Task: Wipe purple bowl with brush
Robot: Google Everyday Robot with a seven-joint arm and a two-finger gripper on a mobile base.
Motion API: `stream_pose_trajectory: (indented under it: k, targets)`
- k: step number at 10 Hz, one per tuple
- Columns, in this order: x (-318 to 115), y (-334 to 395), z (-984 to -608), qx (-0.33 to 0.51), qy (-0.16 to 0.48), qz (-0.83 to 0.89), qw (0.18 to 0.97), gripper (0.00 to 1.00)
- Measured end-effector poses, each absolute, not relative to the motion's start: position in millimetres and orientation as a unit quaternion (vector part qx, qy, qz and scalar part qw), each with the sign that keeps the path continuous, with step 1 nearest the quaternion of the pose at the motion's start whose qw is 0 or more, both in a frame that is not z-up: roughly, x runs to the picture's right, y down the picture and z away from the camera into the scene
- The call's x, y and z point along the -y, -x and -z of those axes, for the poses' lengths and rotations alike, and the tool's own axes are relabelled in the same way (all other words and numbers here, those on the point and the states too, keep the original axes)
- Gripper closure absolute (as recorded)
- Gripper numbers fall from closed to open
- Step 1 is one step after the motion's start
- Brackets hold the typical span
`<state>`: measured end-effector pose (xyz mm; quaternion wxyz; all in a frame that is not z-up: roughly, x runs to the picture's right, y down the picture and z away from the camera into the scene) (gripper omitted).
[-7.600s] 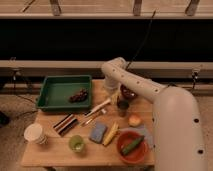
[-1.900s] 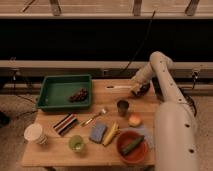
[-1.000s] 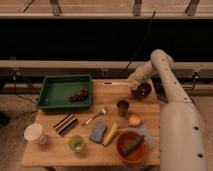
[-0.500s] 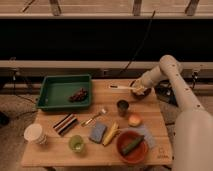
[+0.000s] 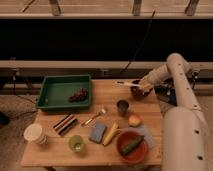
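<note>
The gripper (image 5: 142,85) is hovering over the purple bowl (image 5: 140,92) at the far right edge of the wooden surface (image 5: 55,150), its jaws clenching the brush (image 5: 128,83), whose white handle is sticking out leftward. One dark metal cup (image 5: 122,107) is sitting just in front of the bowl. One green tray (image 5: 52,95) is lying well to the left; one orange-red bowl (image 5: 131,146) is resting near the front edge, beside one blue sponge (image 5: 98,132).
</note>
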<state>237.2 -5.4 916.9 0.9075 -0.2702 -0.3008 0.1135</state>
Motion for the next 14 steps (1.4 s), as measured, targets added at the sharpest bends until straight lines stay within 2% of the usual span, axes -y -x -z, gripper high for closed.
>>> stream_pose_trajectory:
  k: [8, 14]
  targets:
    - [41, -188, -930, 0.308, 0.261, -0.089, 0.910, 1.00]
    - [14, -162, -912, 0.330, 0.273, -0.058, 0.902, 1.00]
